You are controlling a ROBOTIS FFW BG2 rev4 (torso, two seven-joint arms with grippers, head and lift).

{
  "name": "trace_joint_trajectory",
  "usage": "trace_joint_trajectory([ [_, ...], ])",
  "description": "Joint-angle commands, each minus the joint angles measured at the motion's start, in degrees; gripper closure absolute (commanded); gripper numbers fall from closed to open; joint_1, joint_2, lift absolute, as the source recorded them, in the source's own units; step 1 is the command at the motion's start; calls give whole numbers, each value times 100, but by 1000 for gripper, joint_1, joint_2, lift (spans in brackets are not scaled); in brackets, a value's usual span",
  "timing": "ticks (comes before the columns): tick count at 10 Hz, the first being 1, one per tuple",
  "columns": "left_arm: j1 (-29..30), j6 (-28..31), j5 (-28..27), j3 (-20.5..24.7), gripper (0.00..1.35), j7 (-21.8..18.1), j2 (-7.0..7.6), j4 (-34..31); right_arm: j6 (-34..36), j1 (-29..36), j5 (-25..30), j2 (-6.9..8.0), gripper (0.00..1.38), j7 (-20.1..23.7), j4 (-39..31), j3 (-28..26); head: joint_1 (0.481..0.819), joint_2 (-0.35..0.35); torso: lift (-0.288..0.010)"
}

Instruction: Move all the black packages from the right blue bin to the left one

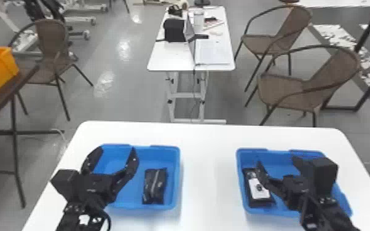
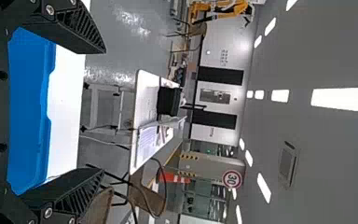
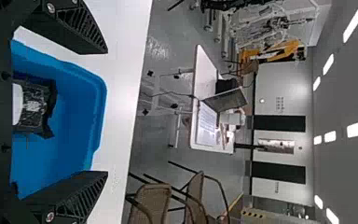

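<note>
Jaws overhang left bin (image 1: 177, 175) (1 package (image 1: 155, 185)) and right bin (image 1: 240, 181) (1 package (image 1: 258, 191)).

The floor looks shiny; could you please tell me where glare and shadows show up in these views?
Head view: bright glare patches on the floor, a faint shadow on the white table by the near side of the left bin; left wrist view: ceiling lights washed out to white, glare on the floor; right wrist view: ceiling lights equally washed out.

A robotics lab or workshop, by the look of it: grey floor (image 1: 132, 98), strip lights (image 2: 340, 99), orange machinery (image 3: 289, 48), wheeled metal frames (image 1: 78, 19), a laptop (image 3: 230, 100), a traffic cone (image 2: 171, 177) and a round red-rimmed sign (image 2: 231, 179).
</note>
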Motion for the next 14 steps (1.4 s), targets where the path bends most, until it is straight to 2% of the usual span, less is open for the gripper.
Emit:
trace_joint_trajectory([
  [1,11,53,-2,8,130,0,-15,-66,300,30,-86,-1,96,-127,65,-24,695,35,0],
  [6,11,123,-2,-10,134,0,-15,-110,1338,-339,-376,-10,96,-153,662,-15,695,16,0],
  [9,3,158,-11,-36,134,-9,-15,-110,1944,-664,-157,-19,96,-153,917,143,695,18,0],
  [14,11,158,-11,-62,134,-44,-15,-110,2234,-1315,-78,-28,93,23,1770,372,695,23,0],
])
